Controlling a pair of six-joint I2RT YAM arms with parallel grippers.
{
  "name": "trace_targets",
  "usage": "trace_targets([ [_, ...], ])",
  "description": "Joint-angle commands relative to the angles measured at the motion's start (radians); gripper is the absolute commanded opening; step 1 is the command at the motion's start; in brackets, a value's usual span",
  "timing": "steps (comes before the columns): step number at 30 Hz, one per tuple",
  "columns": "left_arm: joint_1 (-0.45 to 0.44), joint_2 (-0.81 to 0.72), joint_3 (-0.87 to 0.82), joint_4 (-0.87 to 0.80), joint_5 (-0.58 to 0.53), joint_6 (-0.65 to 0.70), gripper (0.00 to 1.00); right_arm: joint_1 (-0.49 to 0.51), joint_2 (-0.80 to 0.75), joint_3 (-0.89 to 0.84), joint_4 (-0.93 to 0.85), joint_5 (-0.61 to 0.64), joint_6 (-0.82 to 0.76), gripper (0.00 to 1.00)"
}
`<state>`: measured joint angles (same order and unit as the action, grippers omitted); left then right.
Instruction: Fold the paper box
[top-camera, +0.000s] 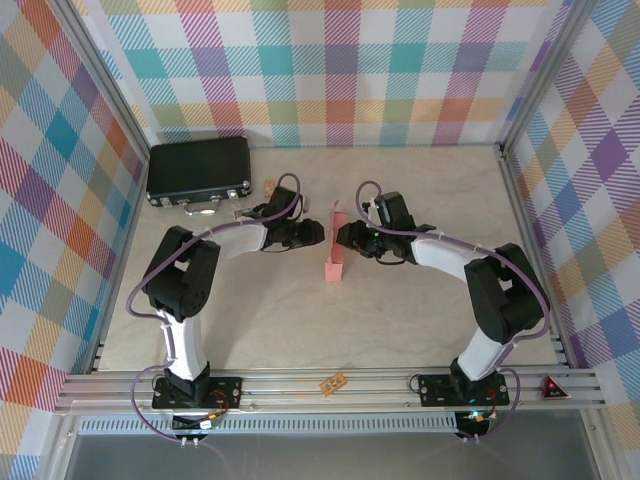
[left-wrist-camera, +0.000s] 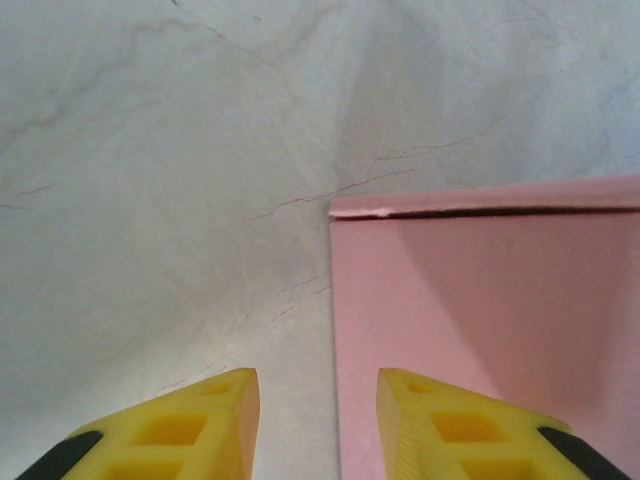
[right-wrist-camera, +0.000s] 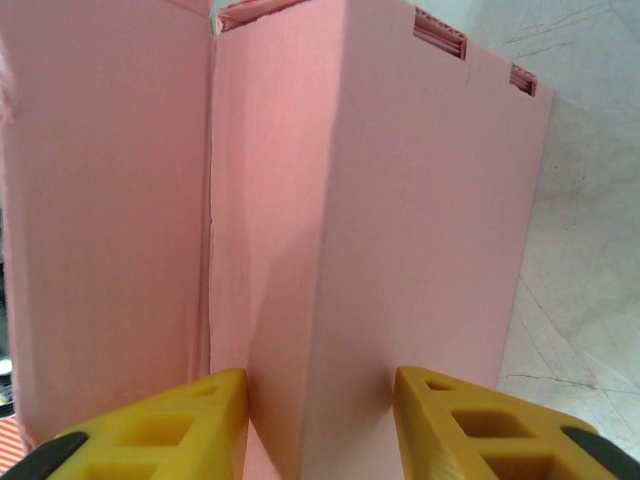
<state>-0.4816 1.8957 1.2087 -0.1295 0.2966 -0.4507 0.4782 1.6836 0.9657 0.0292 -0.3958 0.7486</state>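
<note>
Top external: salmon-pink thin cardboard box (top-camera: 335, 255) standing upright, right of black latched hard case (top-camera: 199, 171); left gripper (top-camera: 318, 233) sitting on box's case side, right gripper (top-camera: 343, 236) on far side.
Left wrist: yellow fingers (left-wrist-camera: 225, 415) gaping apart, clasping nothing.
Right wrist: fingers (right-wrist-camera: 450, 410) spreading apart, straddling box corner (right-wrist-camera: 330, 200).

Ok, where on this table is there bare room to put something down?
Bare tabletop lies between the left arm and right arm, nearer than the paper box, and in the far right corner. Crowded: the centre, where both jaws flank the box, and far left by the black case.
</note>
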Motion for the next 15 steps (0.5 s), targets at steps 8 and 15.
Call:
trace_targets([
  [8,0.002,-0.222,0.024,-0.139,-0.144,0.023,0.38,-0.001,-0.069,0.012,-0.052,0.035,-0.026,0.47],
  [15,-0.086,-0.294,0.075,-0.238,-0.243,0.03,0.68,-0.008,-0.167,0.004,-0.157,0.168,-0.08,0.49],
])
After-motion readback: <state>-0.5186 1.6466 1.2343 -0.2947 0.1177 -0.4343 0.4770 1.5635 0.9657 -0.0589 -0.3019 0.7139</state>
